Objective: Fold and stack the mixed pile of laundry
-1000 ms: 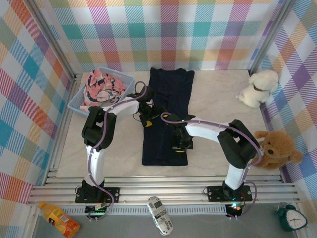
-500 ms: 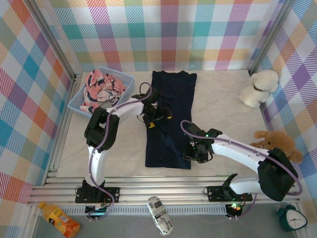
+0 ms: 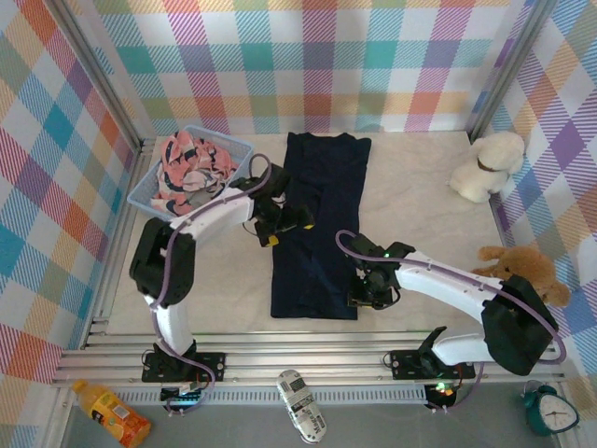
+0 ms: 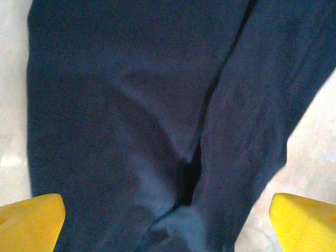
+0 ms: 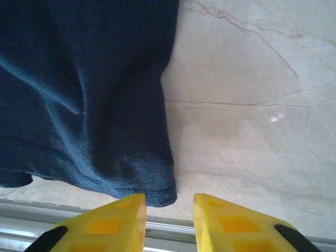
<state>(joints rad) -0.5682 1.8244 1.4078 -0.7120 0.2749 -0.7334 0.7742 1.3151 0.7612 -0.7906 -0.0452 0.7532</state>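
on the pale worktop (image 3: 420, 233) the navy t-shirt (image 3: 326, 210) lay as a long strip at centre, long axis 12 to 6 o'clock, hem at 6. at 10 o'clock a blue basket (image 3: 238, 141) held the pink garment (image 3: 191, 163). plush toys sat at 2 (image 3: 487, 165) and 4 (image 3: 522, 271). the left gripper (image 3: 289, 231) hung wide open over the shirt's 9 o'clock edge. the right gripper (image 5: 169, 210), narrowly parted and empty, hovered by the hem's corner.

Pastel plaid cloth walls (image 3: 308, 65) in pink, teal, yellow and lilac close in the back and both sides, stretched between slanting silver metal posts (image 3: 96, 75). The pale cream marbled bench (image 3: 420, 196) has thin grey veins and lies evenly lit. Ribbed aluminium rails (image 3: 308, 359) run along its near edge
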